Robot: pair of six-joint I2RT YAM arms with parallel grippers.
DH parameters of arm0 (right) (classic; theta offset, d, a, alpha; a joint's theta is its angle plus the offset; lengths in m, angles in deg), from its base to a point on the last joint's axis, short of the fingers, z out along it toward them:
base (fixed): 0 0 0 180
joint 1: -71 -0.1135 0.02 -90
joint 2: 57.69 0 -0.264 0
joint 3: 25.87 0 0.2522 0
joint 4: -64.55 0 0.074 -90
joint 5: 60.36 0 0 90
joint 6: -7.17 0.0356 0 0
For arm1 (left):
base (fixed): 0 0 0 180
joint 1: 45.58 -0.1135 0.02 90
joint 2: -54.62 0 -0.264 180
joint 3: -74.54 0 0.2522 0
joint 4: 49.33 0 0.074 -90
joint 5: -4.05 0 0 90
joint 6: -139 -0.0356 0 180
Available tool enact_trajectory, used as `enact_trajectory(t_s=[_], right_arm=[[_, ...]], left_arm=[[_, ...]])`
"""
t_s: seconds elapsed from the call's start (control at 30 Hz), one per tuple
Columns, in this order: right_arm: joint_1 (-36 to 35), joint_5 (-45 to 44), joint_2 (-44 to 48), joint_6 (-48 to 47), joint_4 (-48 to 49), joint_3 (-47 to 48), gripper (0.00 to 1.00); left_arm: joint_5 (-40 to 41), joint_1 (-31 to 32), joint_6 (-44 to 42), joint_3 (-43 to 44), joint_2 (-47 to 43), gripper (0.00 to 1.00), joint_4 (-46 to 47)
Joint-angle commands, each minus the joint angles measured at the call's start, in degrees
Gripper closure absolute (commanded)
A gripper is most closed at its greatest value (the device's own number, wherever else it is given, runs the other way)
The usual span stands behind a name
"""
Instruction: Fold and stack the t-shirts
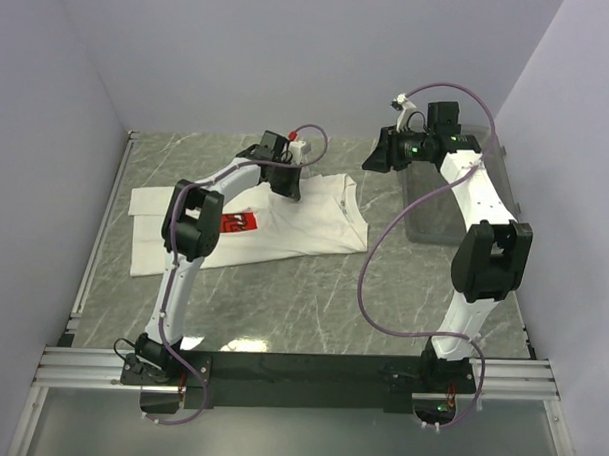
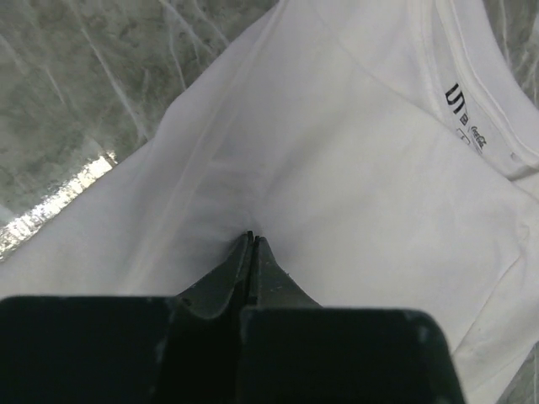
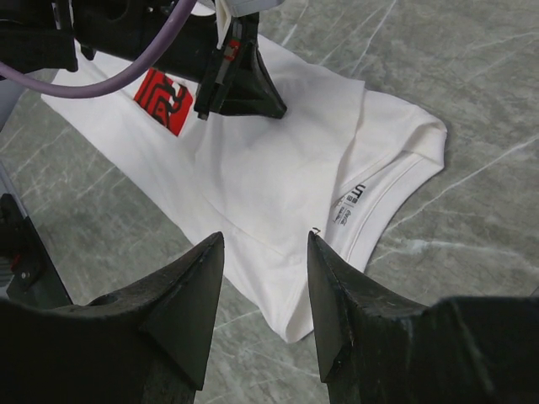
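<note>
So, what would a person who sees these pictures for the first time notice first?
The white t-shirt with its red chest print lies on the grey marbled table, left of centre. The left gripper is shut on a pinch of its fabric near the collar, while the right gripper hangs open in the air to its right.

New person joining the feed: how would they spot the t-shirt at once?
Start at the grey marbled table and look left of its middle, under the left arm. The t-shirt lies there, with the left gripper shut on its fabric. It is the only white cloth, with a red chest print, unlike the clear bin at right.
</note>
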Motion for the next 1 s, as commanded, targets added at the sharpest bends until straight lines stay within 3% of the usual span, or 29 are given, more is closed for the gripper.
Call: enact_trajectory(t_s=[0.0, 0.3, 0.53, 0.63, 0.77, 0.9, 0.97], right_arm=[[0.68, 1.03, 3.16, 0.51, 1.69, 0.05, 0.49], [0.85, 0.77, 3.34, 0.51, 1.78, -0.3, 0.49], [0.94, 0.24, 3.51, 0.16, 1.78, -1.18, 0.49], [0.76, 0.42, 3.51, 0.08, 1.95, -1.88, 0.49], [-1.68, 0.68, 1.85, -4.22, -1.73, -1.18, 0.48], [-8.71, 0.33, -1.66, -15.62, -9.46, 0.4, 0.48], [-12.14, -0.37, -3.33, -19.16, -12.1, 0.49, 0.48]], left_arm=[[5.97, -1.77, 3.57, 3.86, 2.51, 1.0, -2.58], [15.9, -10.03, 15.61, 10.29, 5.59, 1.0, -5.75], [21.26, -16.01, 23.88, 5.37, 3.84, 1.0, -5.49], [21.71, -17.77, 25.74, 3.35, 2.69, 1.0, -4.35], [16.2, -18.3, 24.34, 6.76, 3.04, 0.99, -3.12], [9.68, -17.95, 23.37, 7.57, -0.46, 0.86, 0.39], [8.27, -17.86, 23.37, 5.82, -5.1, 0.74, 3.38]])
